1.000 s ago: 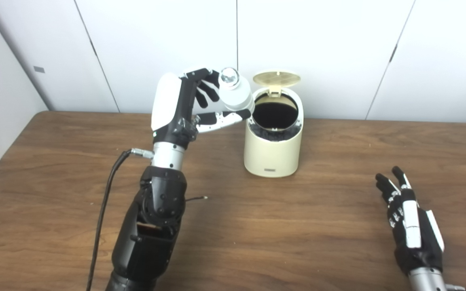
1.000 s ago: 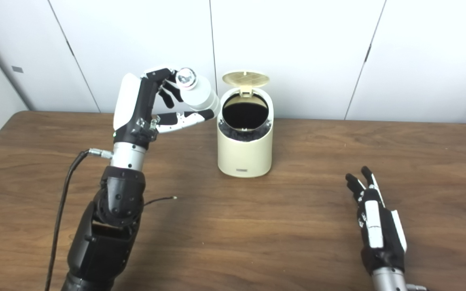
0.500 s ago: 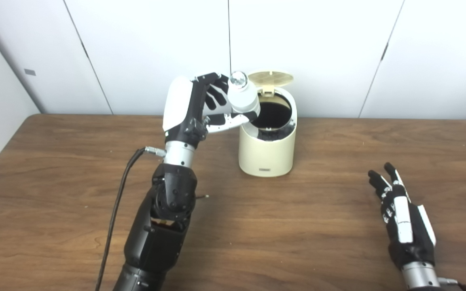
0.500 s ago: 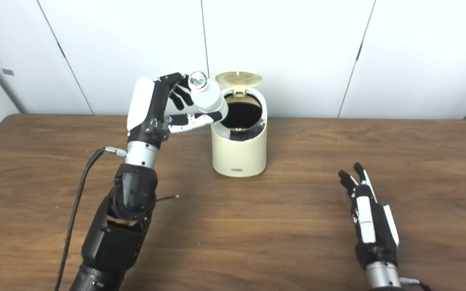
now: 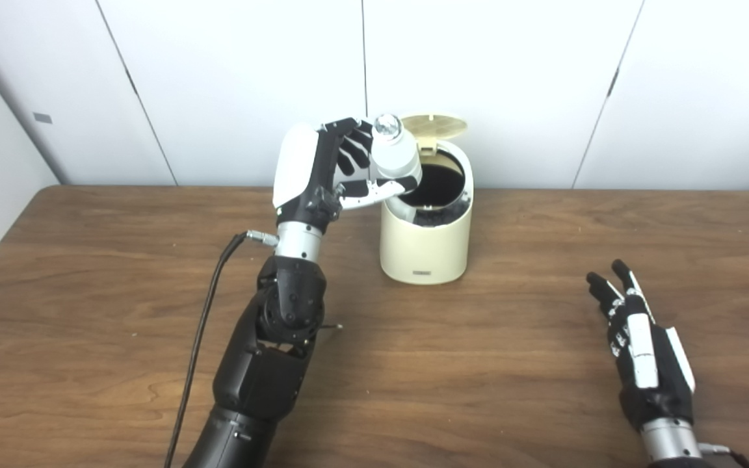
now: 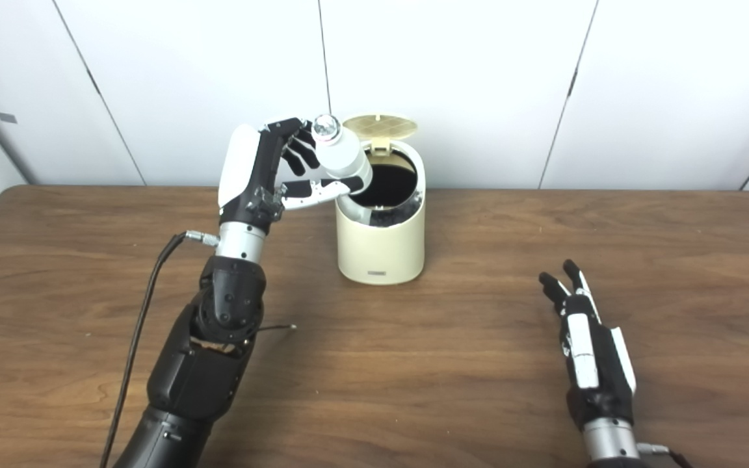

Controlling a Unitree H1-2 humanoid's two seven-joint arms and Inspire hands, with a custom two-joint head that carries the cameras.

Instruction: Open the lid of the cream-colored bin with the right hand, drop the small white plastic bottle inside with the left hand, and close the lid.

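Bottle (image 5: 394, 156) moved over bin (image 5: 423, 244) rim, left hand (image 5: 322, 170) fingers gripping; right hand (image 5: 644, 354) fingers spread.

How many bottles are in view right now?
1. The small white bottle is held in the left hand, tilted over the open bin's left rim. The dark interior could hide others.

White bottle (image 5: 395, 156) tilted over open-lidded (image 5: 434, 125) cream bin (image 5: 423, 240).

Head cameras side by side — looking down, sharing whole table (image 5: 88, 273).
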